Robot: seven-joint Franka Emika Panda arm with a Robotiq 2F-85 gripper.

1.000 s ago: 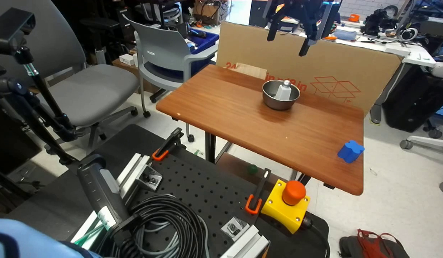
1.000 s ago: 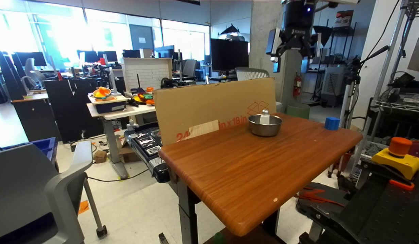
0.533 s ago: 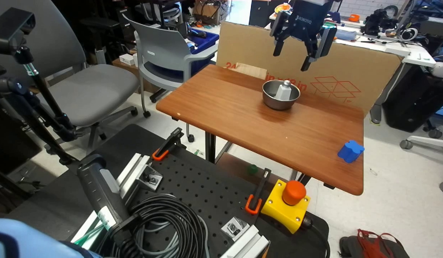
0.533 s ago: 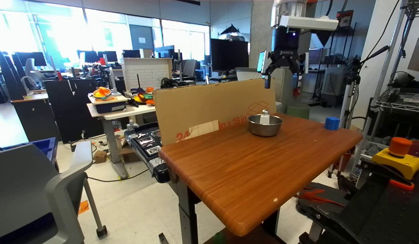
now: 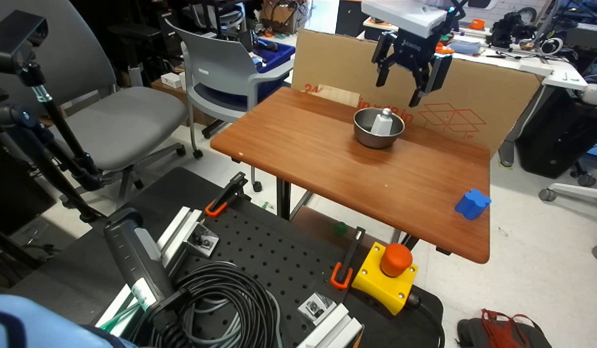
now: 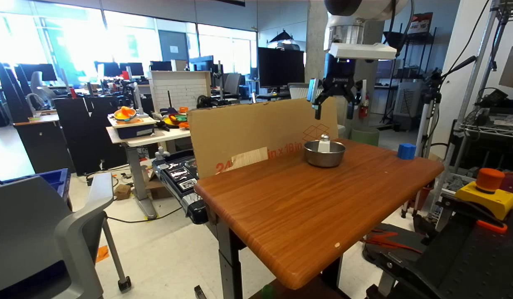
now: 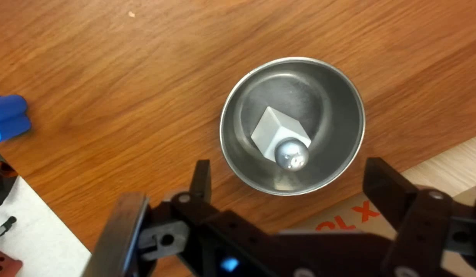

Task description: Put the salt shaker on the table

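Observation:
The white salt shaker (image 5: 381,126) with a round metal cap stands inside the round steel bowl (image 5: 376,140) in both exterior views (image 6: 324,146). The bowl rests on the reddish-brown table (image 5: 318,145) near its back edge. In the wrist view the shaker (image 7: 269,132) stands in the lower part of the bowl, its cap (image 7: 292,154) toward the gripper. My gripper (image 5: 398,93) hangs above the bowl, pointing down, in both exterior views (image 6: 334,116). Its fingers are wide apart with nothing between them. In the wrist view the gripper (image 7: 287,163) spans wider than the bowl.
A small blue lobed block (image 5: 473,204) lies near one end of the table. A tall cardboard sheet (image 5: 448,96) stands along the back edge behind the bowl. A black perforated board (image 5: 260,241) with a yellow emergency-stop box (image 5: 376,285) is in front of the table.
My gripper has come down and moved toward the space above the bowl, staying open. The shaker, bowl and blue block have not moved.

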